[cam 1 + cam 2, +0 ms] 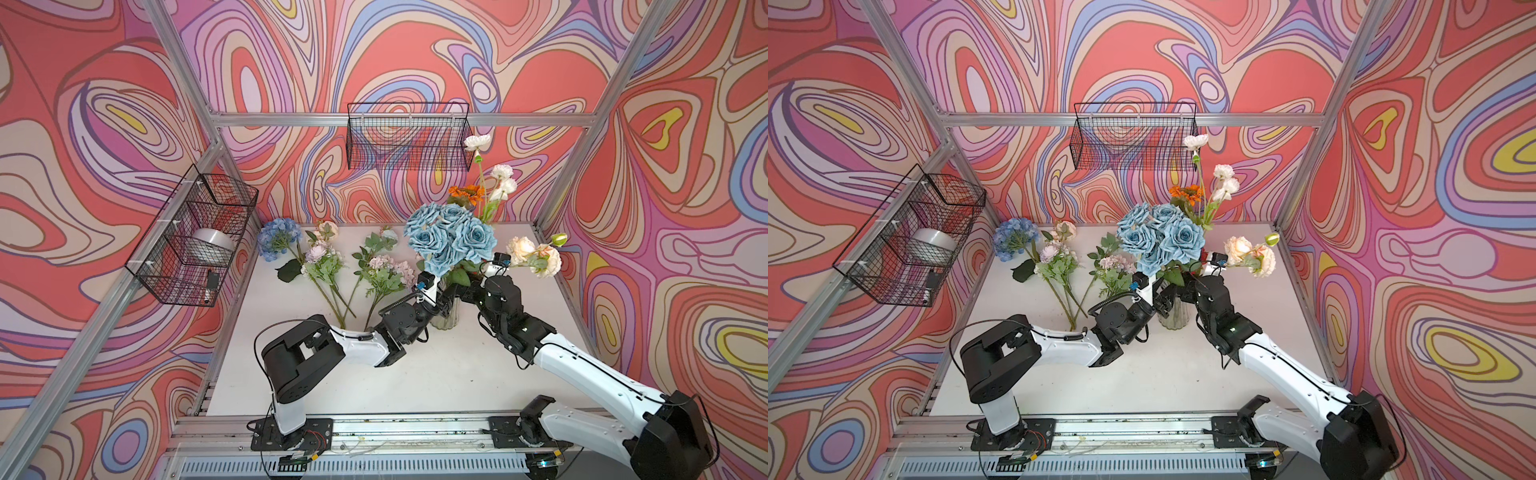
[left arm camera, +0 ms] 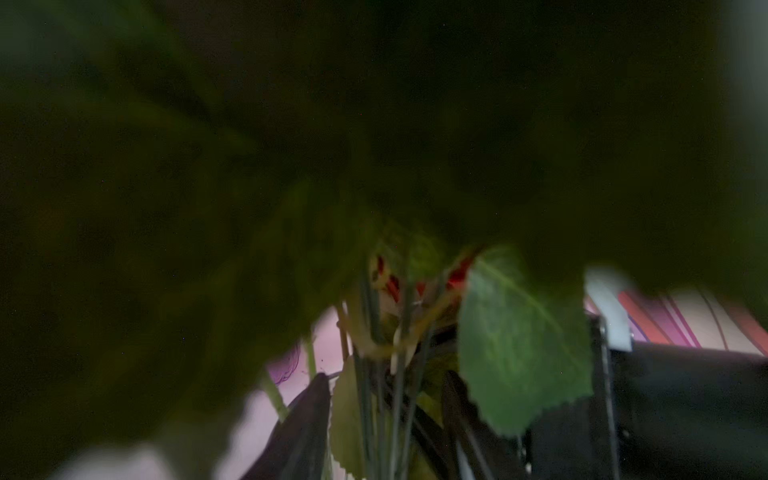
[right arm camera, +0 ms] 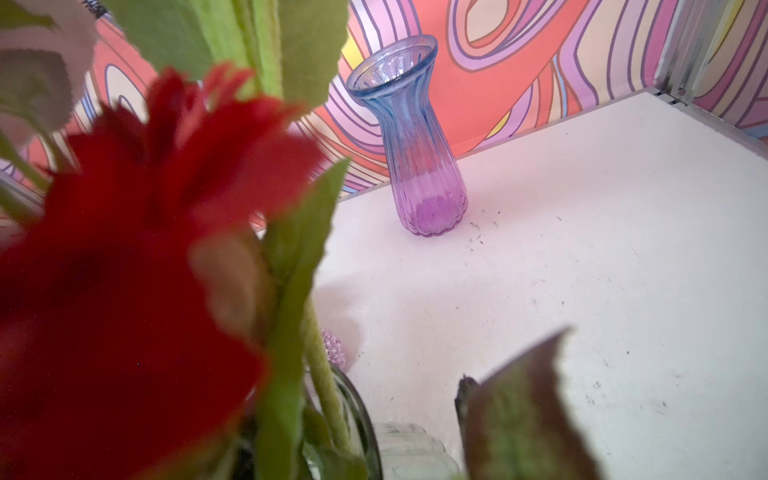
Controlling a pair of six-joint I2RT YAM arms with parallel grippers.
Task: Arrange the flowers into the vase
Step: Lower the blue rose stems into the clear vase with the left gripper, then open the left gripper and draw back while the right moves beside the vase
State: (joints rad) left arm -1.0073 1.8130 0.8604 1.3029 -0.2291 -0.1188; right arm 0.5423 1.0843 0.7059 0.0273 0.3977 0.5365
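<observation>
Both arms crowded the vase (image 1: 445,319), apparently seating flowers (image 1: 451,239); my left gripper (image 2: 386,386) stood parted around stems (image 2: 376,353), while the right gripper (image 1: 464,291) I couldn't read.

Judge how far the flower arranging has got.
Done: blue roses, an orange flower and white flowers stand in the glass vase. In hand: left gripper and right gripper sit at its mouth, just under the blue roses. Left: the blue hydrangea and pastel sprays lie on the table.
</observation>
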